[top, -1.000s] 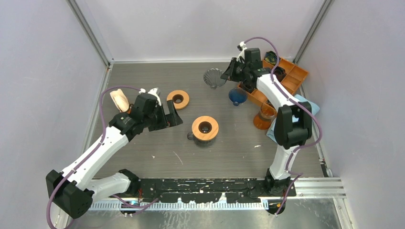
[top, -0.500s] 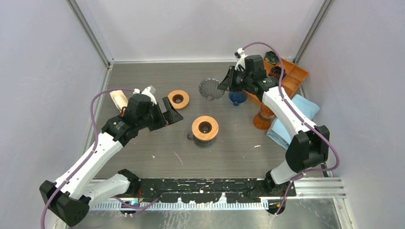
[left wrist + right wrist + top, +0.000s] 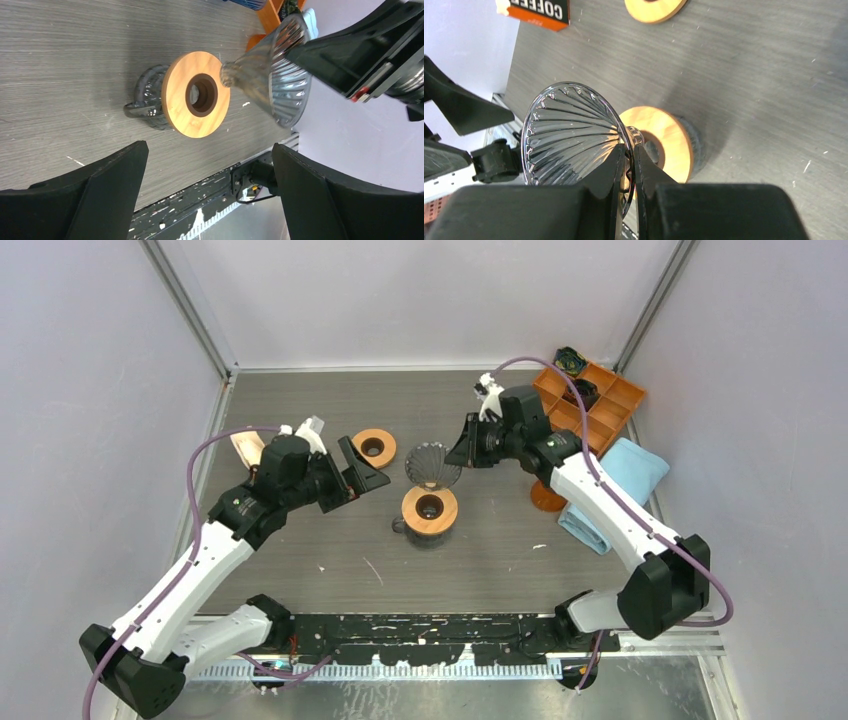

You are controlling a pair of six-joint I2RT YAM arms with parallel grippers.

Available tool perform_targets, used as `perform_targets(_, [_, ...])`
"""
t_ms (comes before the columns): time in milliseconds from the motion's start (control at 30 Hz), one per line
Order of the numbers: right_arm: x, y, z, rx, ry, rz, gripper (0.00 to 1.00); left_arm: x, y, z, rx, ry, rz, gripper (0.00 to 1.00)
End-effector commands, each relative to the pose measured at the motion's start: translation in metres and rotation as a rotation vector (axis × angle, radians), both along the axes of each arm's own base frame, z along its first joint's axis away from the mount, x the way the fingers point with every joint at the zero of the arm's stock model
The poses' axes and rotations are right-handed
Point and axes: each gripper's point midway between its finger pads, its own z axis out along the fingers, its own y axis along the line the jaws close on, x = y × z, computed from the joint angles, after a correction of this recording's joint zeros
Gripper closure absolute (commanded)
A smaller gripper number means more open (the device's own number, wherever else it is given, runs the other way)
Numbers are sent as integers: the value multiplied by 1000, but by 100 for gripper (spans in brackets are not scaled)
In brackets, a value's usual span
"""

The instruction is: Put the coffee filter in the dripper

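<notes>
right gripper (image 3: 629, 156) clenched on clear ribbed glass dripper (image 3: 566, 131) — frame centre | left gripper (image 3: 358, 475) released | risk — tilted tip may miss hole in round wooden ring (image 3: 430, 508)

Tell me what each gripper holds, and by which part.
The right gripper pinches the ribbed glass dripper by its rim. The left gripper is open, holding nothing.
</notes>
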Motion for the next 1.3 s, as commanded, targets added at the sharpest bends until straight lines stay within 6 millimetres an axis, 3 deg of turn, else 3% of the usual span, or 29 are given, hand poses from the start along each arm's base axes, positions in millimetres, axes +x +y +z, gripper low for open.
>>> perform_targets(0, [-14,12,19,56,-67,27,99,2,-13,42,-124,-91,-40,4])
perform_targets(333, [-28,20,-8,32,-57,40,99,3,-30,32,-163,-29,-100,12])
perform_targets(800, [-23,19,-5,29,-89,29,99,7,-44,12,-150,30,-152,25])
perform_targets(1267, [-28,16,-30,2,-59,37,99,16,-64,-4,-138,72,-201,41])
